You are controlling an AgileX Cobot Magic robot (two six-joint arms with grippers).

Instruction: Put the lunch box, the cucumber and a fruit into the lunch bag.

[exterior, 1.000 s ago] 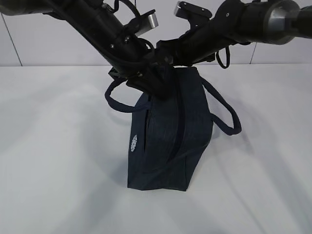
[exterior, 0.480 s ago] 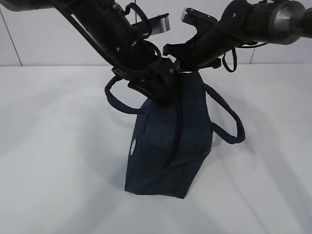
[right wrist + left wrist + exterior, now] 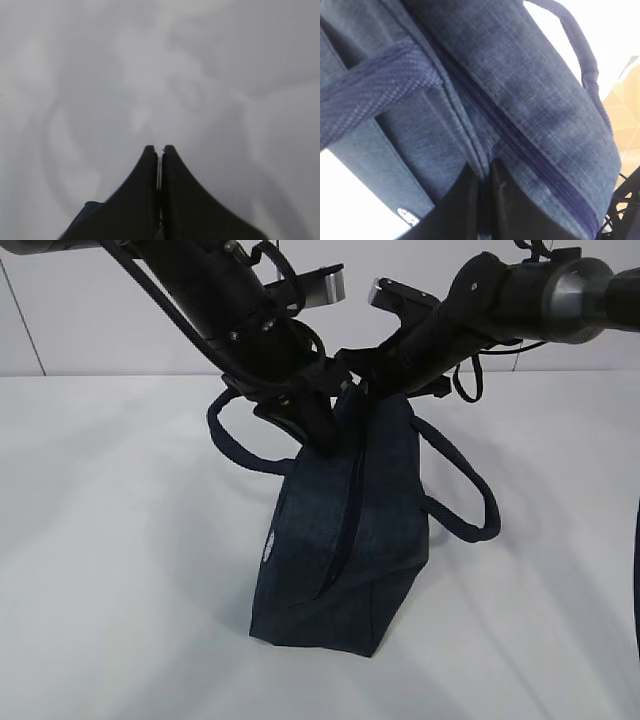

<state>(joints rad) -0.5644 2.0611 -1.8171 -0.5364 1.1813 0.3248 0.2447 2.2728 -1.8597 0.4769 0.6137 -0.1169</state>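
A plain white bench (image 3: 110,540) is carrying everything under a pale wall. The left fingers (image 3: 485,200) are pressing together on a fold of fabric beside the zipper (image 3: 530,150) at the top of the lunch bag (image 3: 350,530), which is standing tilted just below them. The right fingers (image 3: 160,160) are lying pressed together, facing bare bench and pinching nothing I can see; the bag looks soft and floppy, best taken by its top seam or loop handles (image 3: 470,500).

The left gripper (image 3: 484,172) is pinched tight on a fold of the dark blue lunch bag (image 3: 535,100). A zipper (image 3: 520,145) runs slanted across the cloth. A handle (image 3: 375,90) crosses on the left.
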